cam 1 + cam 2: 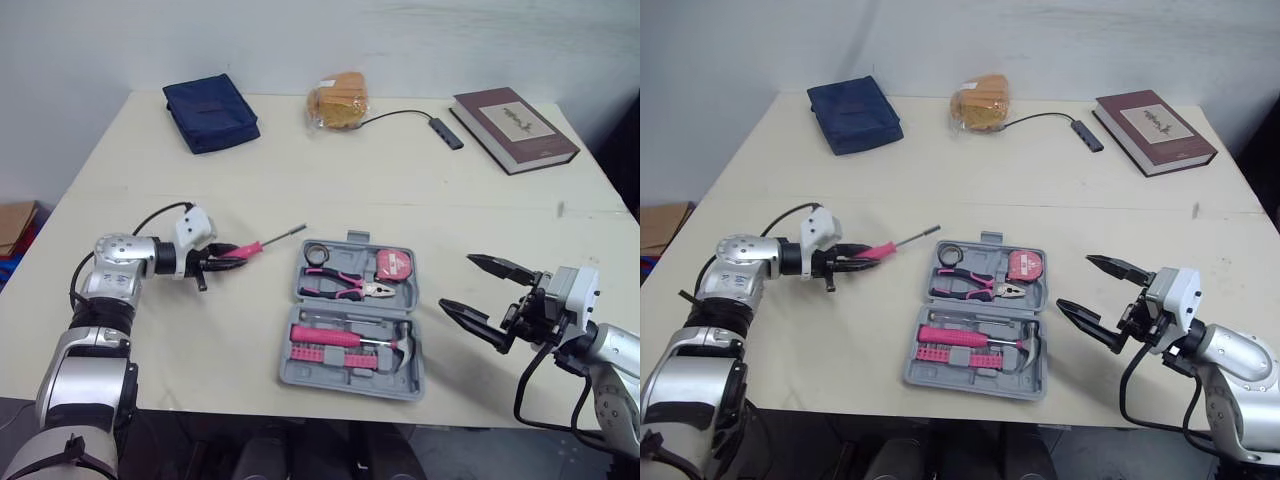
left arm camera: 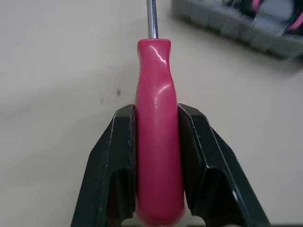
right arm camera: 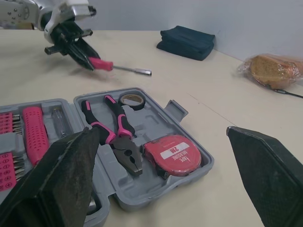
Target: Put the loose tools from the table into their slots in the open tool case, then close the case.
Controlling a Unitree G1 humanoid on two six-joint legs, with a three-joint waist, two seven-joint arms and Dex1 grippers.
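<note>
A grey tool case (image 1: 352, 376) lies open near the table's front edge. It holds pink pliers (image 1: 342, 286), a tape measure (image 1: 393, 265), a tape roll (image 1: 317, 251), a hammer and a bit set. My left gripper (image 1: 226, 253) is shut on the pink handle of a screwdriver (image 1: 262, 243), left of the case, with the metal shaft pointing toward the case. The handle (image 2: 157, 127) sits clamped between both black fingers. My right gripper (image 1: 481, 291) stands open to the right of the case, with nothing between its fingers.
At the table's far side lie a dark blue pouch (image 1: 211, 112), a bagged bread roll (image 1: 338, 101), a cable hub (image 1: 445, 131) and a brown book (image 1: 513, 128). Bare tabletop (image 1: 420, 200) stretches between these and the case.
</note>
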